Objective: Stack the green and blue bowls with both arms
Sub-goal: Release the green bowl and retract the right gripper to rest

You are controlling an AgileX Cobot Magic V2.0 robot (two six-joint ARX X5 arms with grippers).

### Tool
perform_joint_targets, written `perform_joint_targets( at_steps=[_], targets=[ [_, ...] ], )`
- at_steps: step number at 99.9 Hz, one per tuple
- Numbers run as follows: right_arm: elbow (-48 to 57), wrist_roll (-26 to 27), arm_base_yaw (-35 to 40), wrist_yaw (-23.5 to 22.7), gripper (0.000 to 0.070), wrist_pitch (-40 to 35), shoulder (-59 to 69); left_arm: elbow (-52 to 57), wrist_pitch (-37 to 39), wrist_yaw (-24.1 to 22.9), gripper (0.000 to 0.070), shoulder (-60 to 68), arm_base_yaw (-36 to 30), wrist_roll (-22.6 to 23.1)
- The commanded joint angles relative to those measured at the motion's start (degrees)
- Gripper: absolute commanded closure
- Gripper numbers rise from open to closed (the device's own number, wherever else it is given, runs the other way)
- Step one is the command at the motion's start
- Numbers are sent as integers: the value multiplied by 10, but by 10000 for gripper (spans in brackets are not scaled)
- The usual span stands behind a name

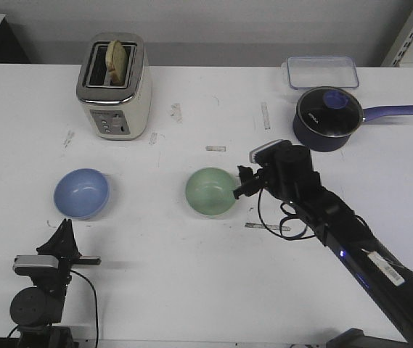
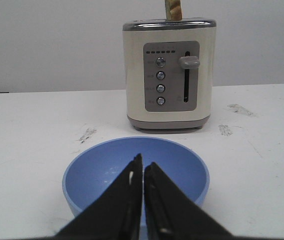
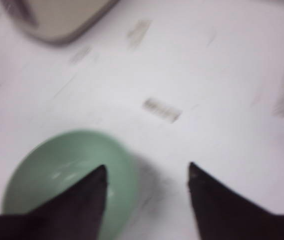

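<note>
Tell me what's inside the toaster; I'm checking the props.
One slice of bread stands in a slot of the toaster, top poking out. Its lower part is hidden inside.

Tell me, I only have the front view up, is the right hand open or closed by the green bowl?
Observer: Open. In the right wrist view the right hand has its fingers spread, one over the green bowl's rim, the other outside it.
Operator: And the left hand, near the blue bowl?
Observer: The left hand is shut, fingers pressed together, holding nothing, with the blue bowl just beyond its tips.
Operator: Anything inside that blue bowl?
Observer: Nothing that the left wrist view shows; the fingers hide part of the inside.
Operator: Is the toaster lever down?
Observer: No, the toaster's lever sits at the top of its slot.
</note>
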Motion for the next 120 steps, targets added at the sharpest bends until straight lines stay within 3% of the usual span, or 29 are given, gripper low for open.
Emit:
perform_joint_targets(
  at_steps=[1, 22, 52, 70, 104, 120],
  targets=[
    [-16, -21, -13, 0, 569, 39, -19, -12, 9, 3, 698, -1, 0, 7],
    [-95, -12, -93, 0, 691, 107, -100, -12, 9, 3, 698, -1, 0, 7],
    [-239, 1, -206, 1, 690, 184, -232, -12, 9, 3, 698, -1, 0, 7],
    [-316, 2, -250, 1, 690, 189, -328, -12, 9, 3, 698, -1, 0, 7],
    [-422, 1, -264, 1, 690, 188, -520, -12, 9, 3, 698, -1, 0, 7],
    [-426, 1, -264, 1, 690, 144, -591, -12, 9, 3, 698, -1, 0, 7]
  ],
)
